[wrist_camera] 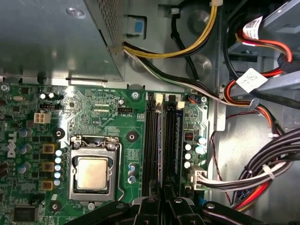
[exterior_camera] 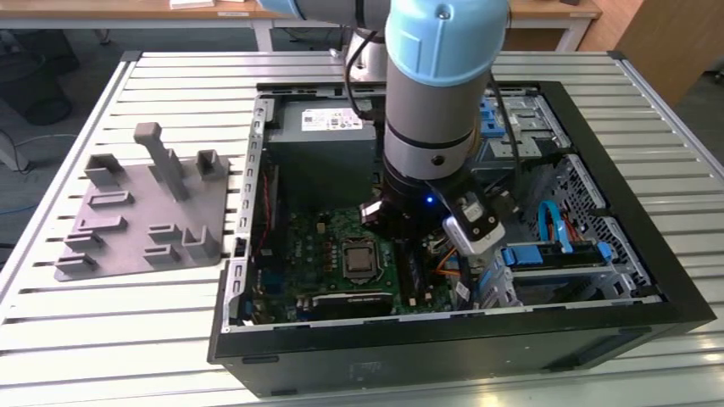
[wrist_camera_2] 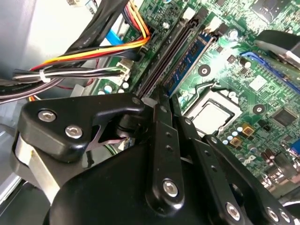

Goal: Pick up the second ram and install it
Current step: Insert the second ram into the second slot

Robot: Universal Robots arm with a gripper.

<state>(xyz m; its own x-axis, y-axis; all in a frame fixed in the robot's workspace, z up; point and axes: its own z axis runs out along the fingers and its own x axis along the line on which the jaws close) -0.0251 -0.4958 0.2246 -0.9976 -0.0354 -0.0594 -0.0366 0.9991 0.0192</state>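
Second wrist view: the gripper (wrist_camera_2: 161, 101) is down at the motherboard's memory slots (wrist_camera_2: 161, 61).
A blue-green ram strip (wrist_camera_2: 190, 58) stands in a slot just ahead of the fingertips; whether it is the second ram, fully seated, or pinched by the jaws cannot be told. The first wrist view adds the processor socket (wrist_camera: 92, 172) beside the slots, while the exterior view shows the grey holder tray (exterior_camera: 142, 212) outside the computer case (exterior_camera: 633, 280).

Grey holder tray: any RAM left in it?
Empty. In the exterior view, the grey holder tray beside the computer case shows bare posts and slots, with no blue-green strip.
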